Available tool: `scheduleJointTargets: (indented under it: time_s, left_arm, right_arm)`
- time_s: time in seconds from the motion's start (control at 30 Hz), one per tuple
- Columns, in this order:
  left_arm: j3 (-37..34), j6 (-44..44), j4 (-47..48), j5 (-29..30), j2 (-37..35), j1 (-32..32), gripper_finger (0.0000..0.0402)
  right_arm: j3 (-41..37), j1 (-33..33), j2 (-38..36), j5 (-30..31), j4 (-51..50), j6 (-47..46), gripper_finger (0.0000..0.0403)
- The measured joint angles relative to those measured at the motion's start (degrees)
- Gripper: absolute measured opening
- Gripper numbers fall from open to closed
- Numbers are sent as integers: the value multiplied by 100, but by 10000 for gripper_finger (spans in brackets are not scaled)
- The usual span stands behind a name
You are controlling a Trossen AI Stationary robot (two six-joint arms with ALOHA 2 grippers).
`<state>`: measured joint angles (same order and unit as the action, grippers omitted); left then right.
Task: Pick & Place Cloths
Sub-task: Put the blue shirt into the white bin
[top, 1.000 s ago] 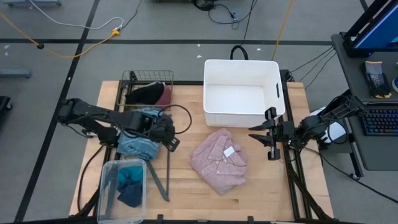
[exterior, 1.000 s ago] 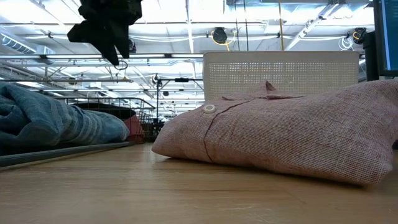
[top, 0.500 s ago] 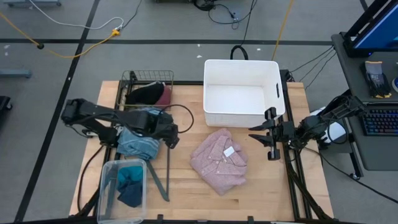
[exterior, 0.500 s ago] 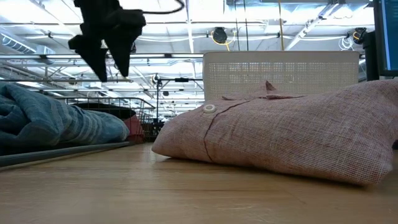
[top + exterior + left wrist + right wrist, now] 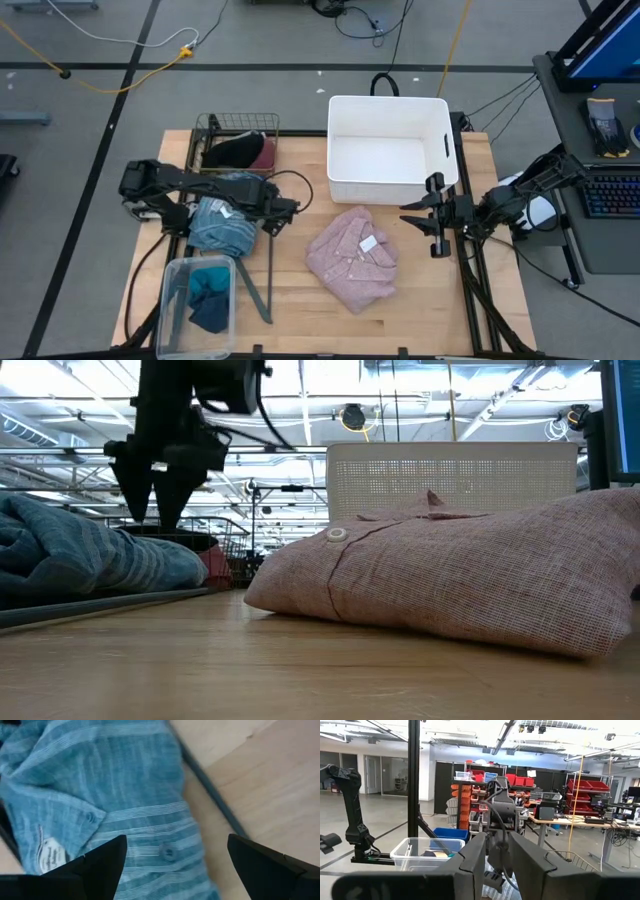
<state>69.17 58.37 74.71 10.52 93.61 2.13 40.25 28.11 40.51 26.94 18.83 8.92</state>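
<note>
The blue striped top (image 5: pixel 222 228) lies bunched on the table's left half, its white label up (image 5: pixel 49 855). My left gripper (image 5: pixel 278 212) hangs open over the top's right edge, fingers pointing down (image 5: pixel 152 510). Its two fingers stand wide apart above the cloth (image 5: pixel 175 870) and touch nothing. A pink shirt (image 5: pixel 352 260) lies folded at the table's middle (image 5: pixel 450 580). My right gripper (image 5: pixel 415 215) waits at the table's right edge with only a narrow gap between its fingers (image 5: pixel 498 865) and nothing in it.
A white tub (image 5: pixel 388 100) stands at the far middle. A wire basket (image 5: pixel 215 125) at the far left holds a black piece (image 5: pixel 235 150) and a maroon piece (image 5: pixel 264 153). A clear box (image 5: pixel 170 300) at the near left holds a teal piece (image 5: pixel 208 295). A dark bar (image 5: pixel 258 280) lies beside it.
My left gripper has opened and come down toward the blue striped top, shifting a little toward the table's right edge. The top's white label now shows beside the arm.
</note>
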Motion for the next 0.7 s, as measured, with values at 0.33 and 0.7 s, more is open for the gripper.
scheduleJointTargets:
  time_s: [0.33, 0.7]
  left_arm:
    - [-2, -38, 256, 101, 534, -29, 348]
    - [-475, -125, 173, 483, 1185, -100, 349]
  right_arm:
    - [0, -1, 0, 0, 0, -74, 79]
    - [0, 0, 0, 0, -1, -74, 79]
